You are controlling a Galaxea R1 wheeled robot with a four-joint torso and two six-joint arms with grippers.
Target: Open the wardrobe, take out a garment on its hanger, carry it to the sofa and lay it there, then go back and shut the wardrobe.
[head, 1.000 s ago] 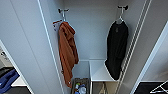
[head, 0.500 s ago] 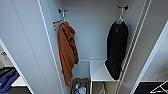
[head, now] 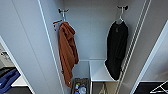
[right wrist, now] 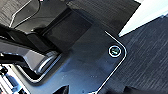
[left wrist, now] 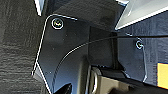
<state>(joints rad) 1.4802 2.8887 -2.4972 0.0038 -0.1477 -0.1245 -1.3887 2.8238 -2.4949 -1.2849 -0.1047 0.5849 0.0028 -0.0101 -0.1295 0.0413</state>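
Nothing's shifted since before: we face the open wardrobe (head: 32,50), black garment (head: 116,50) hanging right, rust-orange hooded garment (head: 67,52) left; end effector states, can't tell

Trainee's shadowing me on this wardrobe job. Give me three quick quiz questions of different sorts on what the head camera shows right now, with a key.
1. True or false: the wardrobe stands open, and the black garment hangs inside on its hanger.
2. Multiple choice: what hangs toward the wardrobe's other side, across from the black garment? A. a white towel B. a rust-orange hooded garment C. a blue coat
3. Fill in: the lower end of the black garment hangs in front of a white ______.

Key: 1 true; 2 B; 3 shelf
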